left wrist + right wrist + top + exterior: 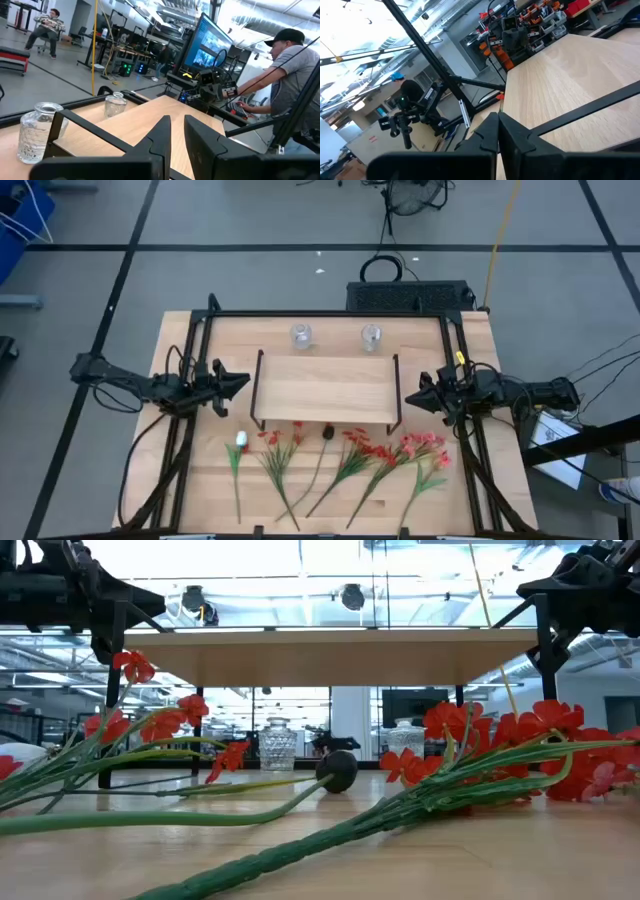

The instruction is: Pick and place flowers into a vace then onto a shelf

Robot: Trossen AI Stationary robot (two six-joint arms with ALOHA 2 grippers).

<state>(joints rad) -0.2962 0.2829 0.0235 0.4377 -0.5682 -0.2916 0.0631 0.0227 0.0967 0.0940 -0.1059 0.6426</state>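
Grey floor (250, 220) with dark tape lines is surrounding the table. Beyond the left gripper (175, 131), lit monitors (210, 45) are glowing; a person (47, 27) is sitting on a distant chair.

Overhead and table-level views share the shelf (325, 387); wrist cameras face inward.

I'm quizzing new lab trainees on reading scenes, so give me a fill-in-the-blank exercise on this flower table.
1. The number of clear glass vases behind the low light-wood shelf is ___.
2. The thin-stemmed artificial flowers all lie on the ___.
3. The left gripper and right gripper hover at opposite ends of the ___.

Missing words: two; tabletop; shelf
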